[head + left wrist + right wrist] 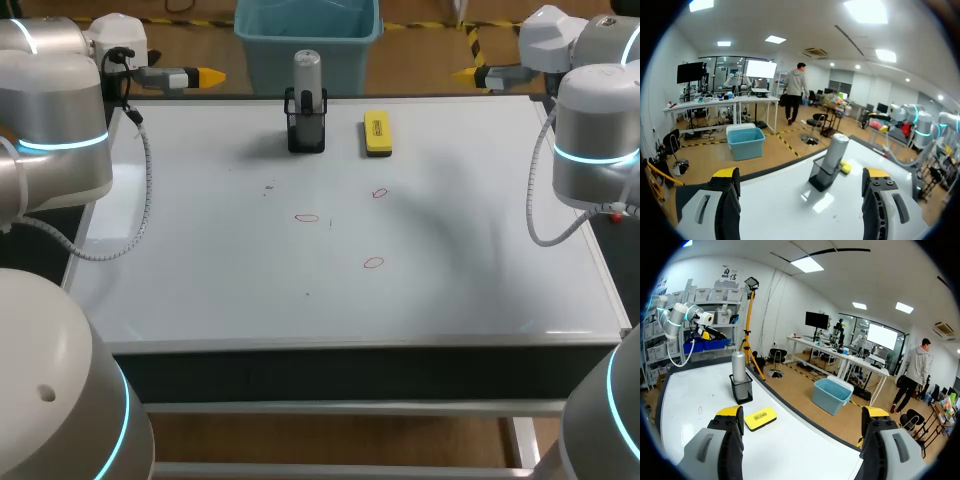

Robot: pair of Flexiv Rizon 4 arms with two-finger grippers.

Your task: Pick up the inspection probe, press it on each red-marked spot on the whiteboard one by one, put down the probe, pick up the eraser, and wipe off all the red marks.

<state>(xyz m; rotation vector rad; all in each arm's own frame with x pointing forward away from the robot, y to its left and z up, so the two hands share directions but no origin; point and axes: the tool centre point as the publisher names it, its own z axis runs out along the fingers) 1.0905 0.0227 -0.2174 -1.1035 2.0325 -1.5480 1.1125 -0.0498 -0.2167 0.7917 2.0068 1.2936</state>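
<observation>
Both our arms sit at the far corners of the whiteboard point(200, 260), which leaves its surface unobstructed for the overhead camera. Our left gripper point(205, 76) and right gripper point(468, 75) hang empty with their fingers apart, ready for a grasp. The probe point(307, 75) stands upright in a black holder point(306, 130) at the far edge, its upper part exposed for taking. The yellow eraser point(377, 133) lies flat near the holder, on our right. Three red marks point(307, 217) wait mid-board, apart from both tools. We judge the task has not yet begun.
</observation>
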